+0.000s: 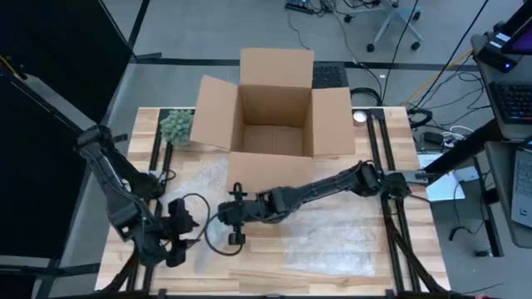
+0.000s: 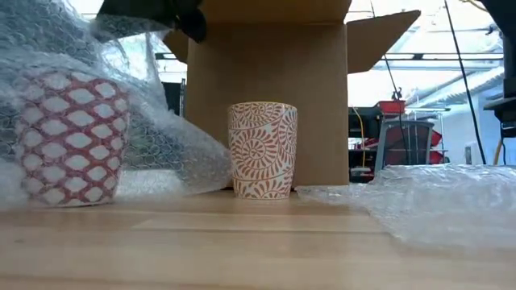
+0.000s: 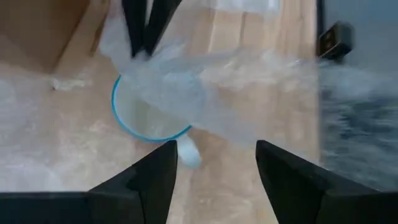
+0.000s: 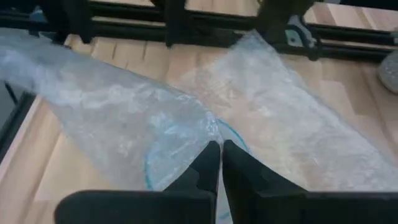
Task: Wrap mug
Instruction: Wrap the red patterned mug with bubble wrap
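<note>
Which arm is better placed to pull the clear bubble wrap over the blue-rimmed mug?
Right. Its gripper is shut on the clear bubble wrap directly above the blue-rimmed mug. The left gripper is open, holding nothing, beside the mug.

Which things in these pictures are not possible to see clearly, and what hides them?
- Blue-rimmed mug: left wrist view, bubble wrap covers part of its rim and body.
- Same mug, high view: hidden under the arms.
- Right tool: closed on the wrap; what lies below is hidden.
- Red lattice cup: low view, wrap drapes over it.
</note>
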You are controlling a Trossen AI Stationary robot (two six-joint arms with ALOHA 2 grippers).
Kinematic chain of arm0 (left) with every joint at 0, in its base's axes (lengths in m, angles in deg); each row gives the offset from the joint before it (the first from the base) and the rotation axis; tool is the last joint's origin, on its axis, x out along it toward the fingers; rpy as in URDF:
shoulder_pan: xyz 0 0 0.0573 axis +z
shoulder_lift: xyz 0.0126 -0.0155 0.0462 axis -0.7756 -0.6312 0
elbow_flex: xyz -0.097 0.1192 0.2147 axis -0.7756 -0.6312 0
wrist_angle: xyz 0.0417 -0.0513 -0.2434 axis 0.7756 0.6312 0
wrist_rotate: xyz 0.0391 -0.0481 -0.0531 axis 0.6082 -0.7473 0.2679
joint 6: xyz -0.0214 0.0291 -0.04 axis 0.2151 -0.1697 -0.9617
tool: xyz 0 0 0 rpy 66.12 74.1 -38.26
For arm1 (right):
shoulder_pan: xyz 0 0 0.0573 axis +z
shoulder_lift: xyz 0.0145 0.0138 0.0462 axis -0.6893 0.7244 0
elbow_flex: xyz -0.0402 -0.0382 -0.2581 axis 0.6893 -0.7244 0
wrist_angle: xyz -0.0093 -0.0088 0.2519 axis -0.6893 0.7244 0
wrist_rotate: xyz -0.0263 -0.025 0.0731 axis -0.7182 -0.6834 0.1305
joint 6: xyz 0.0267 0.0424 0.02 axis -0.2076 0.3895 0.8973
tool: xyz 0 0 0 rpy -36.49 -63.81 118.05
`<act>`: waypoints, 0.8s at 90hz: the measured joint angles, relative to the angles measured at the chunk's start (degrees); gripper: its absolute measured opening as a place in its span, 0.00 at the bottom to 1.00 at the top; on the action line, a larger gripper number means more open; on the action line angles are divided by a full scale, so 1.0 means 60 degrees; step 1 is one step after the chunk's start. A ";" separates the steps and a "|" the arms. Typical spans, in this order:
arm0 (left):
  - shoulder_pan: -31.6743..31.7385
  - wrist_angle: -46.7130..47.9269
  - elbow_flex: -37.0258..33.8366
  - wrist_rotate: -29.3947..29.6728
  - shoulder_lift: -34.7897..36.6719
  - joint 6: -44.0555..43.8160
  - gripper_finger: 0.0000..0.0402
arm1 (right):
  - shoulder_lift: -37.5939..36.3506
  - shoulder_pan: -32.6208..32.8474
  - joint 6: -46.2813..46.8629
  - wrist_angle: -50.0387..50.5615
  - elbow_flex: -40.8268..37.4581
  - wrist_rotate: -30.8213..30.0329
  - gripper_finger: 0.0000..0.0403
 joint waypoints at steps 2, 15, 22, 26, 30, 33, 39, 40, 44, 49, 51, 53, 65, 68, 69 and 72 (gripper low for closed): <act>-0.0002 -0.0009 0.0059 0.0072 0.0041 0.0057 0.51 | 0.0000 -0.0020 0.0010 0.0009 0.0000 0.0003 0.00; -0.0006 -0.0206 0.0381 0.0800 0.0189 0.0525 0.51 | 0.0000 -0.0052 0.0010 0.0066 0.0000 0.0005 0.00; -0.0006 -0.0475 0.0355 0.1096 0.0196 0.0792 0.51 | 0.0000 -0.0079 0.0044 0.0067 0.0000 0.0003 0.00; -0.0003 -0.0752 0.0287 0.1161 0.0195 0.0960 0.51 | 0.0000 -0.0100 0.0068 0.0067 0.0000 0.0003 0.00; -0.0004 -0.1028 0.0144 0.1166 0.0155 0.1072 0.51 | 0.0000 -0.0130 0.0076 0.0067 0.0000 -0.0001 0.00; 0.0016 -0.1260 0.0020 0.1159 0.0079 0.1215 0.51 | 0.0000 -0.0142 0.0079 0.0067 0.0000 0.0003 0.00; 0.0187 -0.1514 -0.0206 0.1130 -0.0157 0.1273 0.51 | 0.0000 -0.0182 0.0108 0.0067 0.0000 -0.0001 0.00; 0.0225 -0.1516 -0.0244 0.1130 -0.0200 0.1270 0.51 | 0.0000 -0.0188 0.0111 0.0068 0.0000 0.0001 0.00; 0.0391 -0.1512 -0.0402 0.1130 -0.0360 0.1255 0.51 | 0.0000 -0.0200 0.0112 0.0070 0.0000 -0.0001 0.00; 0.0562 -0.1555 -0.0618 0.1134 -0.0543 0.1221 0.51 | 0.0000 -0.0200 0.0112 0.0071 0.0000 -0.0001 0.00; 0.0630 -0.1556 -0.0715 0.1142 -0.0606 0.1213 0.51 | 0.0000 -0.0200 0.0113 0.0072 0.0000 -0.0006 0.00; 0.0699 -0.1541 -0.0811 0.1145 -0.0680 0.1205 0.51 | 0.0000 -0.0200 0.0115 0.0074 0.0000 -0.0013 0.00; 0.1117 -0.1569 -0.1294 0.1148 -0.1019 0.1204 0.51 | 0.0000 -0.0197 0.0120 0.0074 0.0000 -0.0016 0.00; 0.1204 -0.1566 -0.1438 0.1152 -0.1052 0.1200 0.51 | 0.0000 -0.0185 0.0120 0.0074 0.0000 -0.0016 0.00; 0.1231 -0.1563 -0.1480 0.1154 -0.1065 0.1200 0.51 | 0.0000 -0.0183 0.0120 0.0074 0.0000 -0.0019 0.00; 0.1292 -0.1553 -0.1584 0.1161 -0.1091 0.1198 0.51 | 0.0000 -0.0175 0.0130 0.0078 0.0000 -0.0020 0.00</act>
